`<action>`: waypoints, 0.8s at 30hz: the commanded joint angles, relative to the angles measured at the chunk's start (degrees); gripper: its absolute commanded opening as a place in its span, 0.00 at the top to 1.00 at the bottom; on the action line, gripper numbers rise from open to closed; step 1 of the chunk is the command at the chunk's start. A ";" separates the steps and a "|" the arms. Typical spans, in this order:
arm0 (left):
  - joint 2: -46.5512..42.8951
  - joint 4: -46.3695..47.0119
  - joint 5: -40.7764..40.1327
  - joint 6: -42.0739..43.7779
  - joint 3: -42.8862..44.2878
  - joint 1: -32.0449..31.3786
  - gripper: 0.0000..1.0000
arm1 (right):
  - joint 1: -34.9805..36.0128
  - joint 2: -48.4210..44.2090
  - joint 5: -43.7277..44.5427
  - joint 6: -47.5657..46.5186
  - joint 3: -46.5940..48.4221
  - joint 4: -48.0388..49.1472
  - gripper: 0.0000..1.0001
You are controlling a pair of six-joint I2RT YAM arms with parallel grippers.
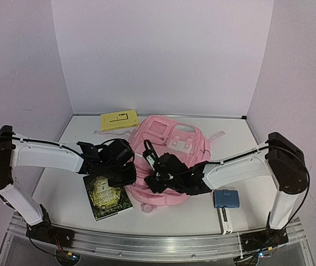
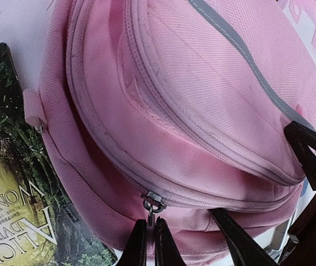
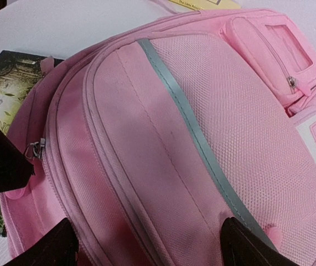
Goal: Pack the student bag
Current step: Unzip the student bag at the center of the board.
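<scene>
Nearest the arm bases, a dark green book (image 1: 107,197) lies on the tabletop (image 1: 202,213) to the left, and a small blue case (image 1: 227,198) lies to the right. Between them and a little farther back, the student bag (image 1: 169,149) lies flat at the middle of the tabletop with its front pockets up. Its near-left edge is just beside the book, though I cannot tell whether they touch. The left tool (image 2: 152,226) is pressed together on the metal zip pull (image 2: 152,204) at that edge, and the zip is closed along the seam in view. The right tool (image 3: 149,244) is spread wide, its fingers (image 3: 246,244) against the pink fabric beside a grey stripe (image 3: 193,127). Beyond the bag, a yellow booklet (image 1: 119,119) lies near the back wall.
</scene>
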 commanded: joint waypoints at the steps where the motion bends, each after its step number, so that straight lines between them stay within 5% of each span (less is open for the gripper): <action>1: -3.07 -2.73 -2.46 1.84 0.43 -0.24 1.00 | 0.69 2.15 14.63 -0.68 3.62 1.75 0.29; 4: -3.52 -4.65 -4.14 3.21 1.41 0.41 1.00 | 0.81 1.48 16.93 -0.58 3.33 1.77 0.61; 9: -5.06 -5.82 -4.12 7.79 1.56 5.63 1.00 | 0.92 -2.55 15.96 0.14 -0.08 1.68 0.99; 17: -5.59 -5.82 -6.39 20.45 3.80 15.35 1.00 | 0.91 -15.09 9.20 3.41 -7.47 1.75 1.00; 24: -2.38 4.53 -1.73 32.38 6.74 23.02 1.00 | 0.94 -24.58 -2.26 5.84 -10.40 1.41 1.00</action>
